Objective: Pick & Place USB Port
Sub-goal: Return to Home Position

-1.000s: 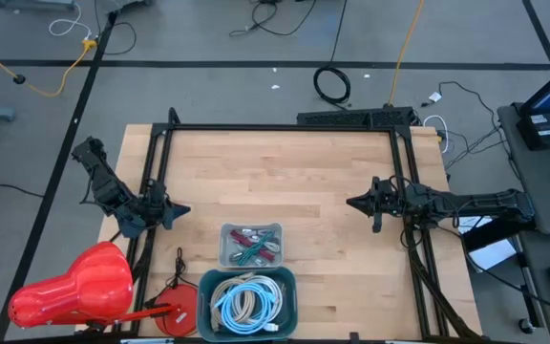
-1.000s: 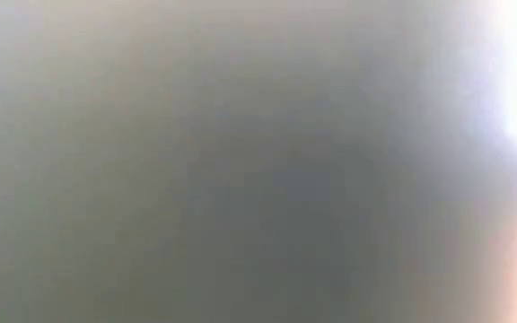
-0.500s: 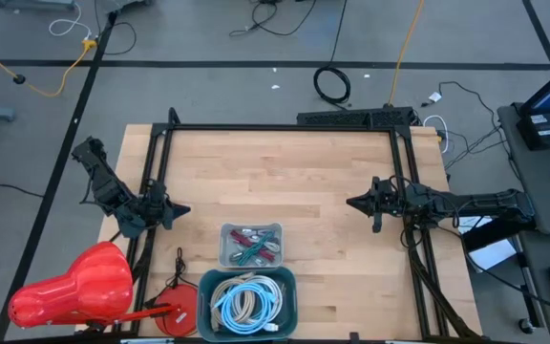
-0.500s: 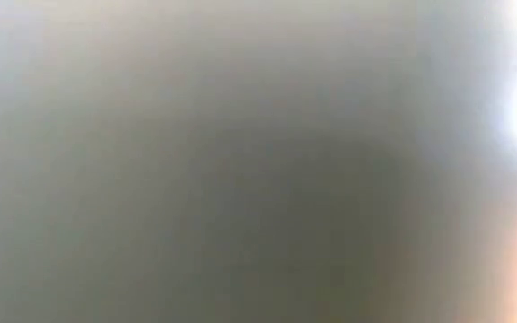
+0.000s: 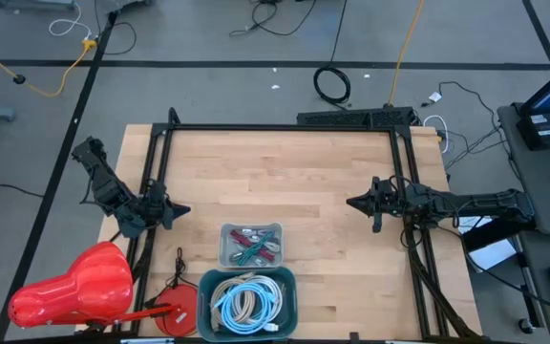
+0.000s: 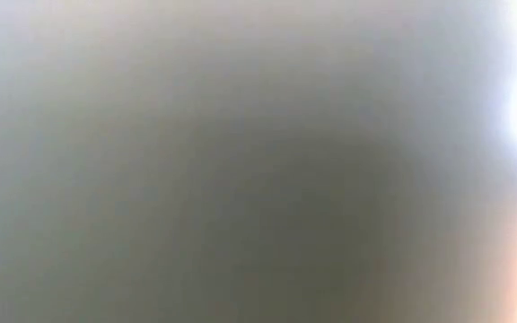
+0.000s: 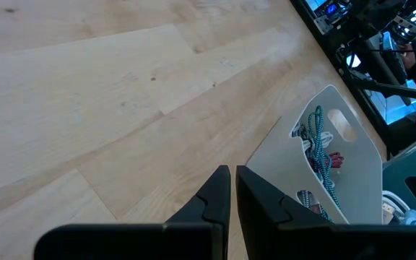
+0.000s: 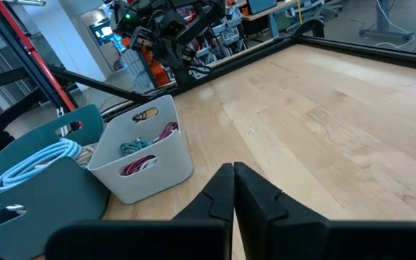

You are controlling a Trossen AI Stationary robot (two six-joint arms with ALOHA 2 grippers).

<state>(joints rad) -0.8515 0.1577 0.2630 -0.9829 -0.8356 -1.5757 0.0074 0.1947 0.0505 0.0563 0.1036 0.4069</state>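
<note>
No text, brand, label or no. was legible in any view, incl. on the gray bin and the blue bin next to it.

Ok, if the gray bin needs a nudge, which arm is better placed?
Probably left: the left gripper sits nearer the gray bin than the right gripper does; both are shut and empty.

Grey floor w/ black cable coil (dark line across).
</note>
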